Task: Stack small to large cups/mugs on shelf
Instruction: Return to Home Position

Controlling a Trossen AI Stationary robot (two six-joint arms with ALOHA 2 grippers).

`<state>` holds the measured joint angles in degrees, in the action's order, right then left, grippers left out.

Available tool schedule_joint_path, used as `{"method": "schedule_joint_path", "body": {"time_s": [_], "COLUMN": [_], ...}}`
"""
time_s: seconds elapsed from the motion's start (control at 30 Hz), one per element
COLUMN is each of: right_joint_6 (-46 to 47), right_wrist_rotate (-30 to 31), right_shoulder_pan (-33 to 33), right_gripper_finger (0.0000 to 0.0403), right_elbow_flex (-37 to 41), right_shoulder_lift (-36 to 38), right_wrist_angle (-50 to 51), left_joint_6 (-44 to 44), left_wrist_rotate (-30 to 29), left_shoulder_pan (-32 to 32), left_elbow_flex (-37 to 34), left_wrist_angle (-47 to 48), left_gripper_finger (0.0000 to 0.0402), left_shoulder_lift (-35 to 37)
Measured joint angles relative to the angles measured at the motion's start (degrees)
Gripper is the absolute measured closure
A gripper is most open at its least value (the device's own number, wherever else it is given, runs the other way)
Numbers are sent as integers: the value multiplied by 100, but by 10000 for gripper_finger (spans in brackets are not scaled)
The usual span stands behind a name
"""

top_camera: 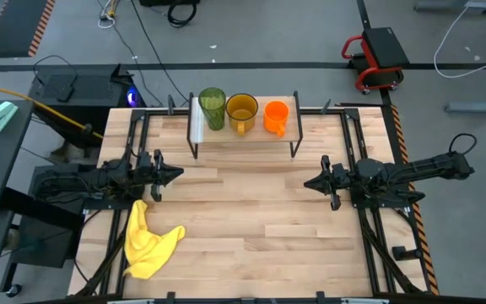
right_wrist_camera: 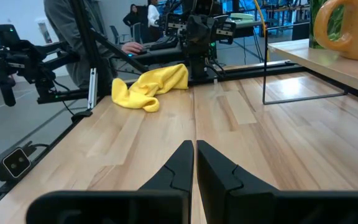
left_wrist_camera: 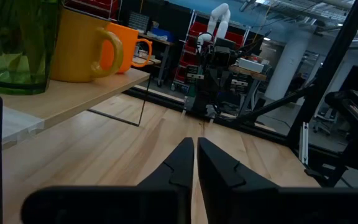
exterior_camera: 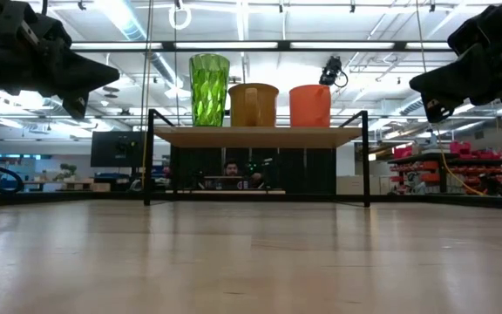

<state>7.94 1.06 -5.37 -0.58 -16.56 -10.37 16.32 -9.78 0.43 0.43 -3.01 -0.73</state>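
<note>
Three cups stand in a row by their bases on the shelf (top_camera: pixel 243 132) at the table's far edge: the green tumbler (top_camera: pixel 212 108) on the left, the amber mug (top_camera: pixel 241 111) in the middle, the orange mug (top_camera: pixel 276 116) on the right. The low view shows the tumbler (exterior_camera: pixel 208 89), amber mug (exterior_camera: pixel 253 105) and orange mug (exterior_camera: pixel 309 105) upright on the top board (exterior_camera: pixel 256 136). My left gripper (top_camera: pixel 178 174) hovers shut over the table's left side. My right gripper (top_camera: pixel 307 183) hovers shut over the right side. Both are clear of the shelf and cups.
A crumpled yellow cloth (top_camera: pixel 146 241) lies on the table near the left near corner, also in the right wrist view (right_wrist_camera: pixel 151 86). Bare wooden tabletop (top_camera: pixel 251 211) stretches between the two grippers and in front of the shelf. A person sits beyond the table (exterior_camera: pixel 231 170).
</note>
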Motion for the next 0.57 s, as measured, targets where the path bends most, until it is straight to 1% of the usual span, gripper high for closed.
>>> {"method": "schedule_joint_path", "body": {"time_s": [0.23,0.57], "right_joint_6": [0,0], "right_wrist_rotate": [-2,-1], "right_shoulder_pan": [0,0], "right_gripper_finger": [376,376], "right_elbow_flex": [0,0], "right_shoulder_lift": [0,0], "right_wrist_angle": [0,0], "left_joint_6": [-2,0], "left_wrist_rotate": [0,0], "left_shoulder_pan": [0,-2], "left_elbow_flex": [0,0], "left_wrist_angle": [0,0], "left_gripper_finger": [366,378], "left_shoulder_lift": [0,0]}}
